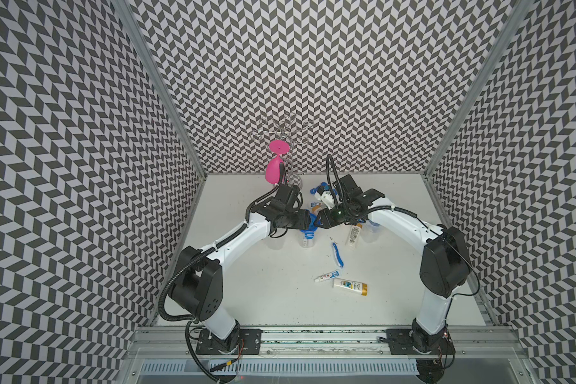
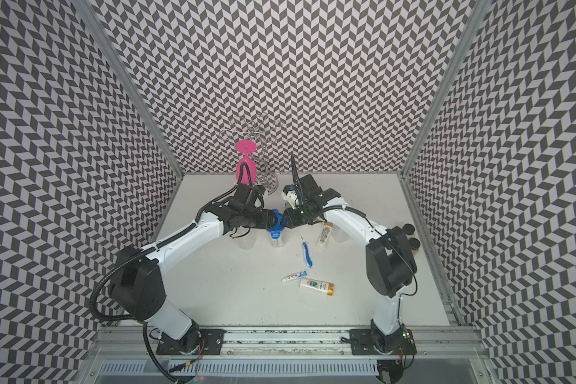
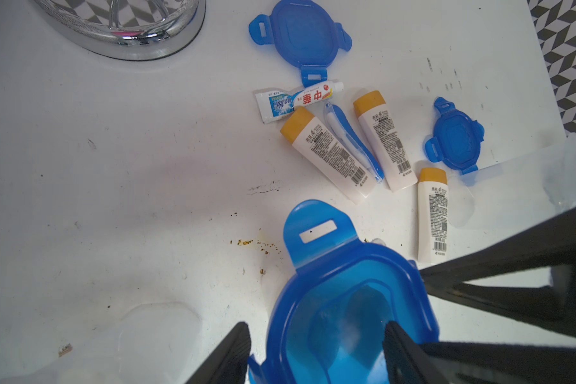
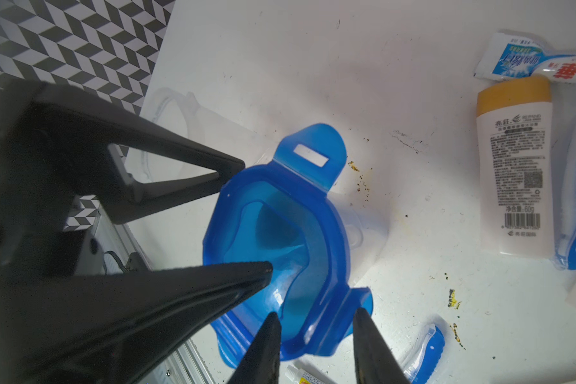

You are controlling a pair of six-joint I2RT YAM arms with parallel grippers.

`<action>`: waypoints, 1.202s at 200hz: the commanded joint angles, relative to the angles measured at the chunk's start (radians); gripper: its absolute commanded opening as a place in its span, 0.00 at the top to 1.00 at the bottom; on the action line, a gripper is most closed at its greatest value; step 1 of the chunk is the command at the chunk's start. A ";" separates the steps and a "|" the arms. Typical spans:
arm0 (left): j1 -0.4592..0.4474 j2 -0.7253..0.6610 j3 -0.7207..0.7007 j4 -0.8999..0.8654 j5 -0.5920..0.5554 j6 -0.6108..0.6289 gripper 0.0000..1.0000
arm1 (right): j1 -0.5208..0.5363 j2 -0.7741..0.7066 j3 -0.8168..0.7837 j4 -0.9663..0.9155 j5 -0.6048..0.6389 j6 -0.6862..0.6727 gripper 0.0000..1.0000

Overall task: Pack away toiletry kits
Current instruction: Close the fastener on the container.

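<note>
A clear jar stands mid-table with a blue lid on its mouth. My left gripper is open over the lid, one finger on the lid's middle, the other off its edge. From the opposite side my right gripper is partly open at the lid's rim by a clip tab. Behind the jar lie three white bottles with orange caps, a toothpaste tube, a blue toothbrush and two loose blue lids. Nearer the front lie another bottle, tube and toothbrush.
A pink goblet hangs on the silver wire rack at the back, just behind my left wrist. Lidless clear jars stand by each forearm. Patterned walls close in three sides.
</note>
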 commanded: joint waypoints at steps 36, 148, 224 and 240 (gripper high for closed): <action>-0.006 0.010 -0.028 -0.098 -0.022 -0.020 0.35 | 0.010 0.029 -0.046 0.027 -0.055 0.006 0.65; -0.040 0.017 -0.110 -0.005 0.047 -0.148 0.40 | 0.013 0.031 -0.076 0.047 -0.081 -0.009 0.66; -0.040 0.038 -0.138 0.095 0.086 -0.205 0.39 | 0.022 0.021 -0.124 0.102 -0.196 0.016 0.65; -0.039 0.037 -0.139 0.101 0.091 -0.207 0.39 | 0.022 0.020 -0.127 0.116 -0.221 0.021 0.64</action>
